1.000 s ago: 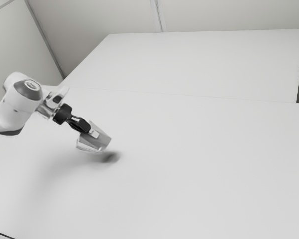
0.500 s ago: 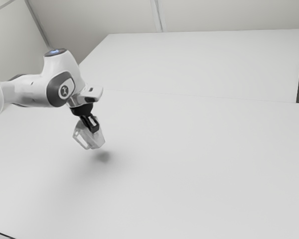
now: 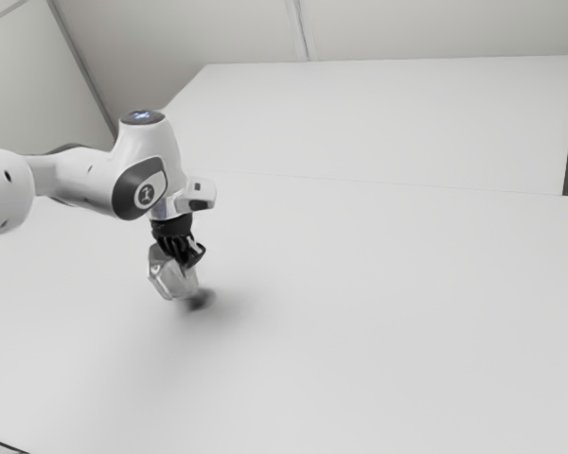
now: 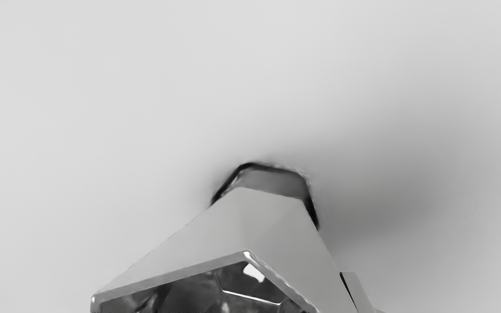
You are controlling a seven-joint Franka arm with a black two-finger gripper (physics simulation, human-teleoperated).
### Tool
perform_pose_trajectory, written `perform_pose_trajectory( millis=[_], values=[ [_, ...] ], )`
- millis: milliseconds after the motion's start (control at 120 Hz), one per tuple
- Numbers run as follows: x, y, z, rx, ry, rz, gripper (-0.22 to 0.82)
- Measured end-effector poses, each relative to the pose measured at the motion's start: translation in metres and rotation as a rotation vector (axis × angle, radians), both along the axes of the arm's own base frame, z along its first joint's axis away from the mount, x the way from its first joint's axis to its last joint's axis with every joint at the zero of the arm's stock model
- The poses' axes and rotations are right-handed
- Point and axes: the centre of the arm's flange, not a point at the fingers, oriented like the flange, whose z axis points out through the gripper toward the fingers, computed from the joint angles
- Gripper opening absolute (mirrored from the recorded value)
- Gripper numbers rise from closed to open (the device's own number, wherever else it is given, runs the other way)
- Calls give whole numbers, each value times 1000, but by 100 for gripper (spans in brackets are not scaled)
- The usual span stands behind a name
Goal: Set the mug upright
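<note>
Gripper [image 3: 191, 255]: closed on the mug [image 3: 174, 277], which is held between its fingers
Mug position: held low over the table [image 3: 360, 322], in a tilted pose, its base end pointed down
Mug mouth [image 4: 198, 291]: turned toward the wrist camera
Shadow [image 3: 202, 300]: cast on the table near the mug's base, toward the exterior view's right

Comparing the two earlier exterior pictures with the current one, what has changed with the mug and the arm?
My gripper has swung from a slant to point more steeply down. The mug has turned with it, closer to upright but apparently leaning, and since the last picture has come down nearer its shadow. Nothing was newly grasped or let go; the table looks the same.
</note>
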Motion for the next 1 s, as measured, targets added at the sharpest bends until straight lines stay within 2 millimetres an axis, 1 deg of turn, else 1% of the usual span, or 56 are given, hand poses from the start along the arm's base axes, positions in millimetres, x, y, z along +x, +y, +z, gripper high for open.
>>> perform_pose_trajectory(
  millis=[67,125,317,583,608,742,808,900,1000],
  values=[
    [-1,21,-5,2,3,69,-18],
    [-1,28,-8,4,3,106,-18],
    [1,13,-12,6,1,144,-18],
    [2,15,-22,4,4,218,-18],
    [2,15,-22,3,4,223,-15],
    [3,14,-21,-2,-2,245,16],
    [3,14,-21,-4,-4,254,28],
    [3,14,-21,-5,-5,264,39],
    [3,14,-16,-9,-14,275,47]
  ],
)
